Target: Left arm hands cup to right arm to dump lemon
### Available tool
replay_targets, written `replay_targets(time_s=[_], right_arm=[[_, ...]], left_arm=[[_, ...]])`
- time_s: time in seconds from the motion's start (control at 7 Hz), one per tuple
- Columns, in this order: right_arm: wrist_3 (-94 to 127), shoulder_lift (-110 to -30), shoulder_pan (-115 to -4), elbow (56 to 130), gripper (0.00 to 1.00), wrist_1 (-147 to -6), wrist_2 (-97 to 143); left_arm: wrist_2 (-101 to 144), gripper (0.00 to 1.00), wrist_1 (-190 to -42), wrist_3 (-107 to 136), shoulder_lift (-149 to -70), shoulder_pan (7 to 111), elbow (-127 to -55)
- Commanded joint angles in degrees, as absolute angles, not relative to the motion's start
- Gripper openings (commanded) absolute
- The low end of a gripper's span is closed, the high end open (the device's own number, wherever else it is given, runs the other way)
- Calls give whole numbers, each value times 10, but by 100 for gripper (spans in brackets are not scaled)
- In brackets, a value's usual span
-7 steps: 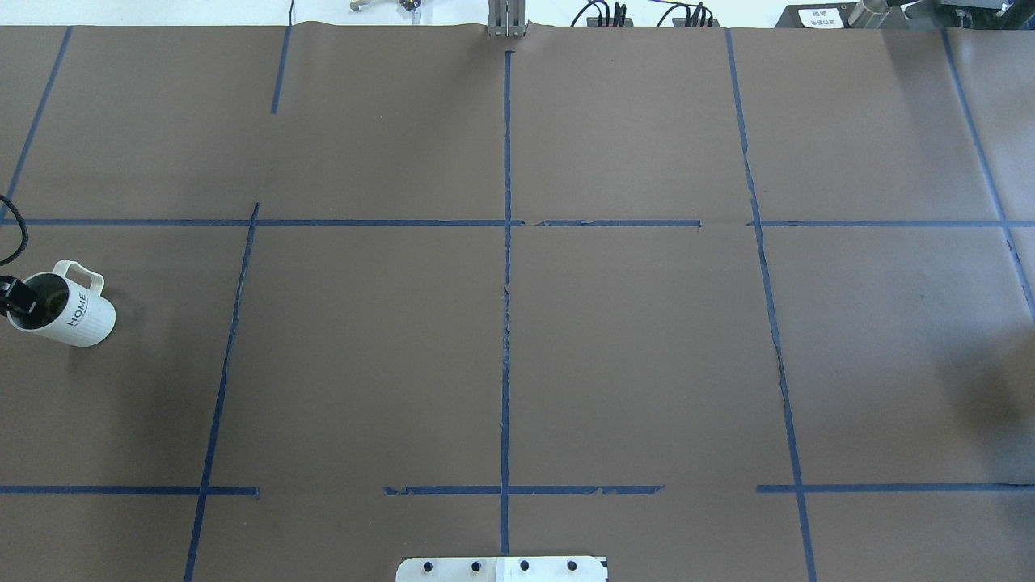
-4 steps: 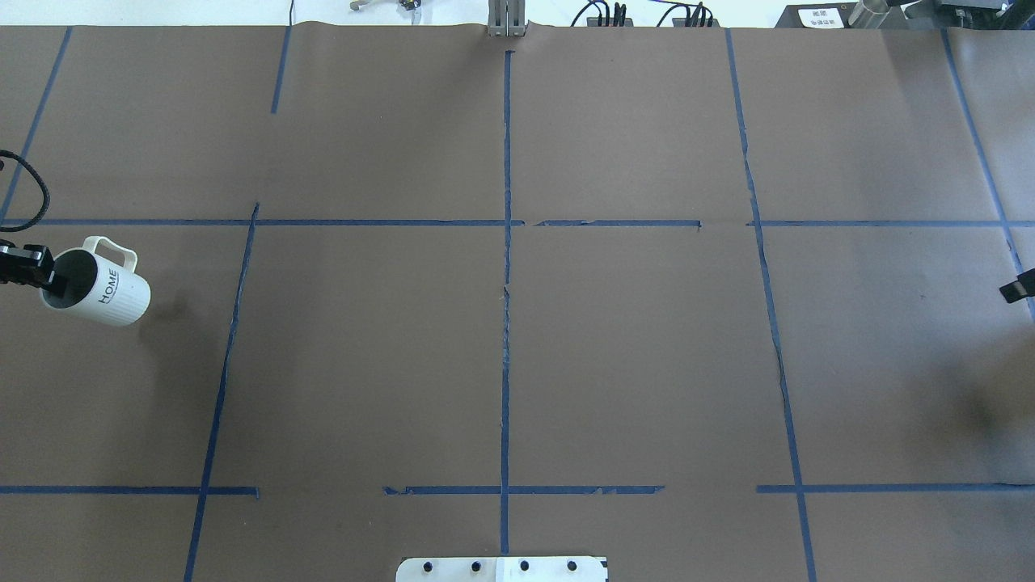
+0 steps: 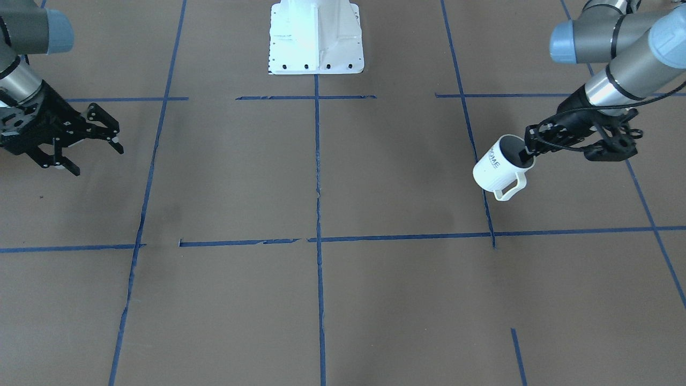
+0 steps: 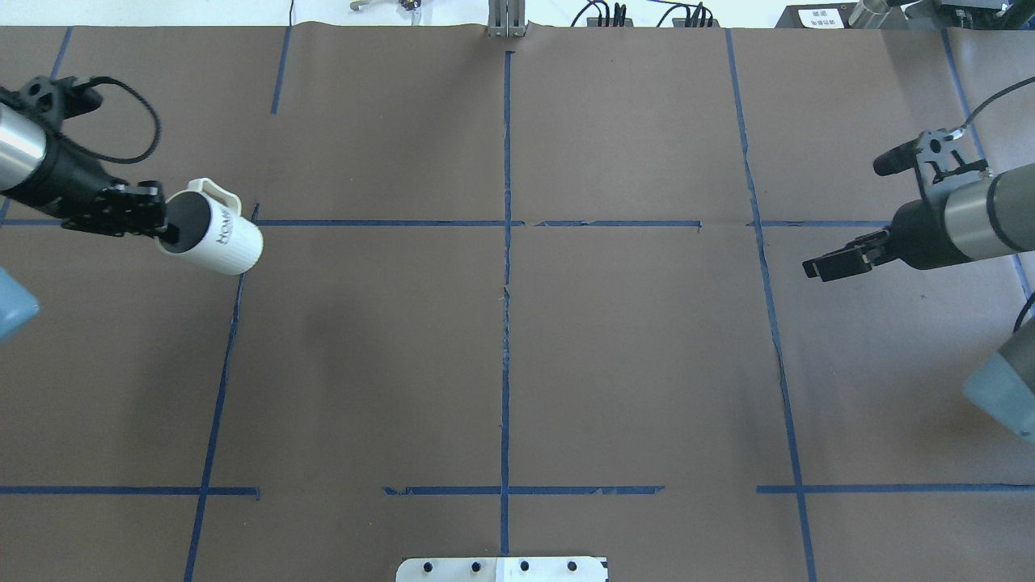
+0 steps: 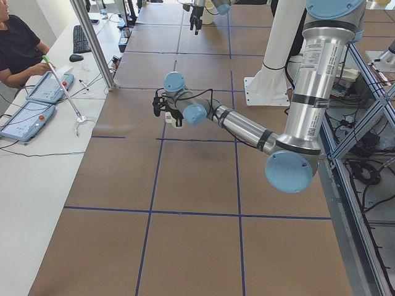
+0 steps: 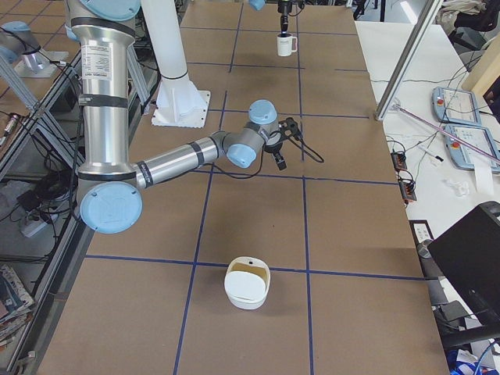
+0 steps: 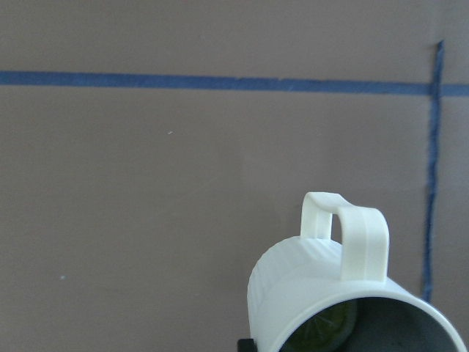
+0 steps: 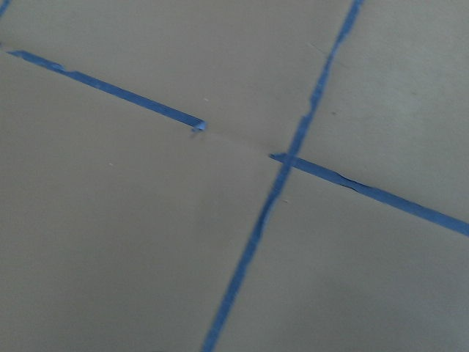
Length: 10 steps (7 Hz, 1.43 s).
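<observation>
The off-white cup (image 4: 218, 234) hangs about upright above the table's left part, its mouth facing up and its handle on the far side. My left gripper (image 4: 159, 224) is shut on the cup's rim, one finger inside the mouth. The front view shows the same cup (image 3: 494, 167) held by that left gripper (image 3: 528, 153). Through the left wrist view the lemon (image 7: 322, 331) shows yellow-green inside the cup (image 7: 330, 286). My right gripper (image 3: 96, 160) is open and empty, hovering far across the table, and appears as the right gripper (image 4: 818, 267) at the overhead view's right.
A white bowl (image 6: 248, 285) stands on the table toward the robot's right end. The robot's white base (image 3: 316, 37) is at the middle of the robot's side. A seated person (image 5: 18, 46) with tablets is beside the table. Blue tape lines cross the brown surface.
The left gripper has carried the cup rightward and away from the robot, keeping it about upright. The right arm has come in from the right edge toward the middle.
</observation>
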<state>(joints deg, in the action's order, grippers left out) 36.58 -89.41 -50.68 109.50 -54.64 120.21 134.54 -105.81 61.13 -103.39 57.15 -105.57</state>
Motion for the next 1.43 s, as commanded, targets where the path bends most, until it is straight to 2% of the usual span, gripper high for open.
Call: replay_targets(time_s=[0.0,0.29,0.57,0.86,1.14,1.29], right_arm=[[430,-831,-435,1097,100,-537,1135],[451,-815,-320,1131,100,-537,934],[452,-781,-287,1142,100,-537,870],[454,-735,-243,1143,100,-537,784],[454,-707,-120,1135,100,-537,562],[454,-681,-100,1128,100,-537,520]], left_arm=[[1295,0,-877,661,-1201,534,-1058],[1289,0,-835,724,-1272,479,-1052],[1289,0,-820,723,-1307,472,-1024],[1285,0,-815,722,-1397,471,-917],[1288,0,-789,741,-1455,471,-857],[1291,0,-789,742,-1477,469,-829]])
